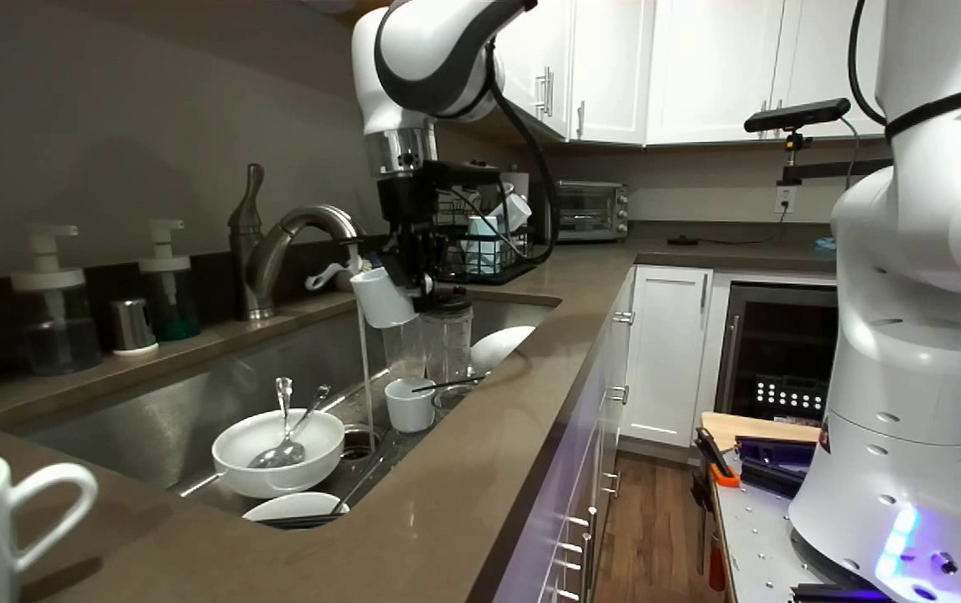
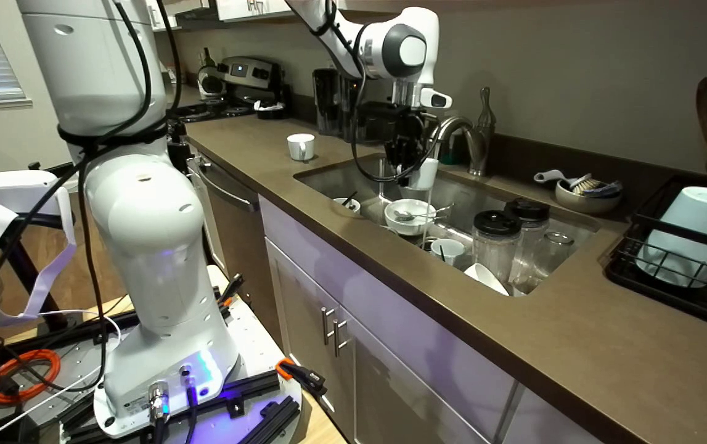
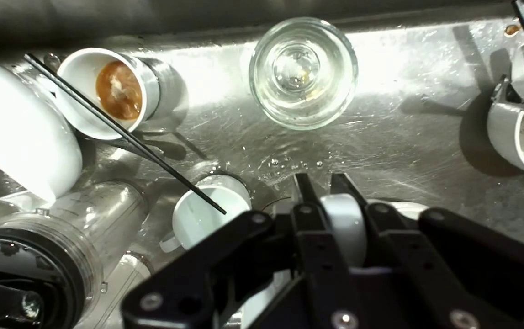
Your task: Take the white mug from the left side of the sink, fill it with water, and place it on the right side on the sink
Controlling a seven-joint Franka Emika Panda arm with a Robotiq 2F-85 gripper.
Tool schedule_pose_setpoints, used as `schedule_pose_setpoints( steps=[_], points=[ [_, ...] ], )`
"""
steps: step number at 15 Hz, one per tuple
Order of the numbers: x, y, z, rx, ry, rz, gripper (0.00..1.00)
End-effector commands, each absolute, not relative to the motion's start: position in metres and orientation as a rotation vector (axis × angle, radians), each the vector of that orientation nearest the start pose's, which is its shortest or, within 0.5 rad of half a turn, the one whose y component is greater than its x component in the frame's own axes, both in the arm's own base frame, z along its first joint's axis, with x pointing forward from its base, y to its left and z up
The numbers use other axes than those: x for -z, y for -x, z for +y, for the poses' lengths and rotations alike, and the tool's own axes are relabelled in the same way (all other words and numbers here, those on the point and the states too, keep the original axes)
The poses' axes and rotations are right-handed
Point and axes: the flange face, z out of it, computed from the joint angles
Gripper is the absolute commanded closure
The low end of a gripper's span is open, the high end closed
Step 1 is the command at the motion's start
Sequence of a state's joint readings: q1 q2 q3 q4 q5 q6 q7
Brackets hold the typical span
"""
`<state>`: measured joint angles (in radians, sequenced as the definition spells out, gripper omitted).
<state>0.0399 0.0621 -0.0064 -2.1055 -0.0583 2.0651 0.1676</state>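
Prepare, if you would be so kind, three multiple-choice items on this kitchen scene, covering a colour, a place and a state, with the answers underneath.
1. What colour are the round lids on the two tall clear containers in the long stainless-steel sink?
A) White
B) Orange
C) Black

2. Where is the glossy white ceramic mug gripped by the claw?
A) On the grey-brown countertop
B) Over the sink
C) In the black wire dish rack

3. What state is the curved metal faucet in?
A) Running
B) Shut off
C) Lying detached

Answers:
1. C: in an exterior view, both lids show black.
2. B: both exterior views show the mug held over the sink.
3. A: in an exterior view, a thin stream of water falls below the faucet into the sink.
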Motion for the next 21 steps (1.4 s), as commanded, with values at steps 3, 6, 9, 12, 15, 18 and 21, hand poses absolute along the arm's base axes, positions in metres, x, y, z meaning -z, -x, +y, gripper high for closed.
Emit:
schedule_pose_setpoints(
  steps=[3, 6, 9, 12, 15, 18, 21],
  points=[
    [-0.373, -0.547, 0.008, -0.151, 3.199, 0.186, 0.93],
    [-0.37, -0.55, 0.0, -0.145, 3.204, 0.21, 0.93],
    [-0.372, -0.553, -0.008, -0.113, 3.212, 0.227, 0.93],
    [-0.372, -0.556, -0.013, -0.086, 3.213, 0.233, 0.93],
    [-0.371, -0.562, -0.014, -0.059, 3.208, 0.232, 0.93],
    [-0.37, -0.567, -0.014, -0.044, 3.206, 0.227, 0.93],
    [-0.37, -0.573, -0.014, -0.036, 3.207, 0.225, 0.93]
  ],
)
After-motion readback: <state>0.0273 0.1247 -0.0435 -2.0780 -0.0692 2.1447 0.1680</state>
